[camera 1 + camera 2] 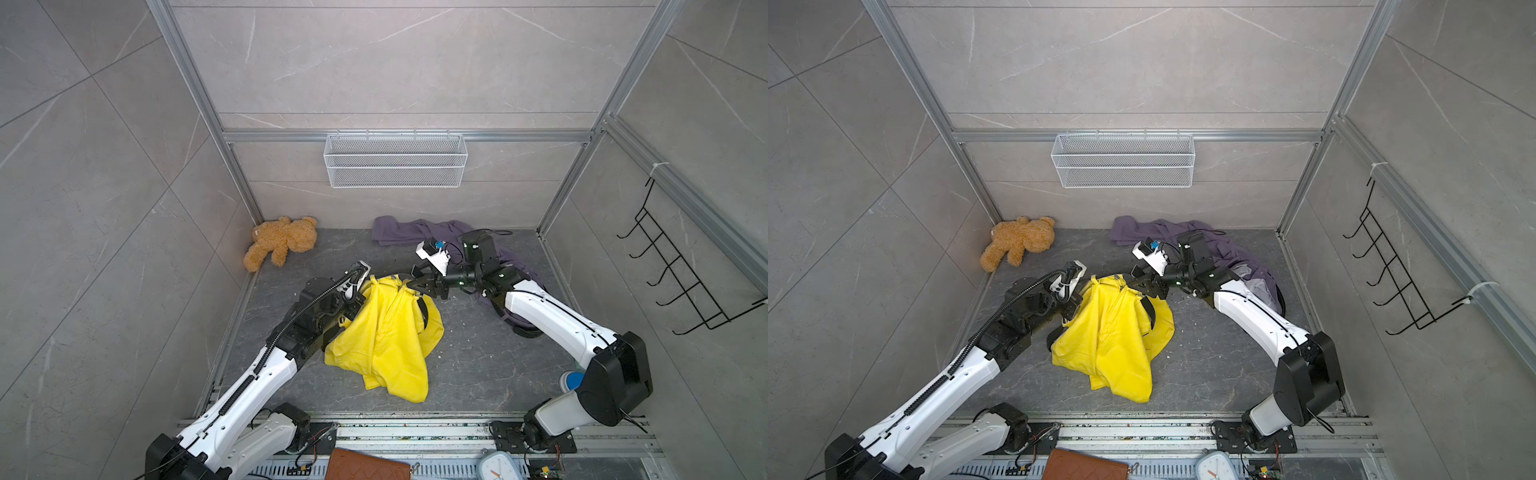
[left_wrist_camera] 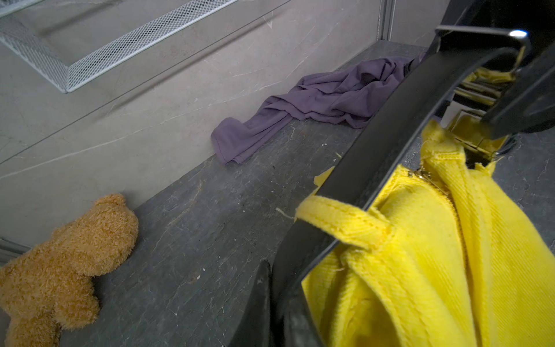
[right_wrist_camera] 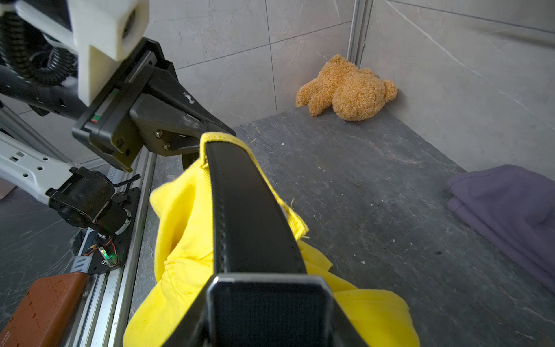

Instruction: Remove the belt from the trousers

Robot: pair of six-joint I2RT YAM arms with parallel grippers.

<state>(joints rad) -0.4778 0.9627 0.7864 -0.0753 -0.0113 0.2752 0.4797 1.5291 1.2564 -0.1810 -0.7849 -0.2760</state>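
A teddy bear (image 1: 282,243) lies face down in the far left corner, well apart from the work. The left gripper (image 3: 204,132) has its jaws pressed together on what looks like the strap of the black belt (image 3: 249,210), just behind a yellow belt loop (image 2: 339,222); I cannot tell whether a bit of waistband is pinched in as well. From there the strap runs taut across to the right gripper (image 1: 417,280), whose jaws are clamped part-way apart on the buckle (image 3: 270,309). The yellow trousers (image 1: 386,340) hang from that stretched span, with their legs crumpled on the dark table (image 1: 478,365), so the belt is not yet free and at least this one loop is threaded. A further dark stretch of belt shows in both top views curling round the right side of the trousers. The main danger, as I judge it, is that pulling the two ends apart only tightens the span: the loop would jam against the left jaws and the cloth would bunch rather than slide off. A hard tug could also slip the smooth buckle out of the right jaws and drop everything. A purple garment (image 1: 415,230) lies behind the right arm, near enough to be snagged.
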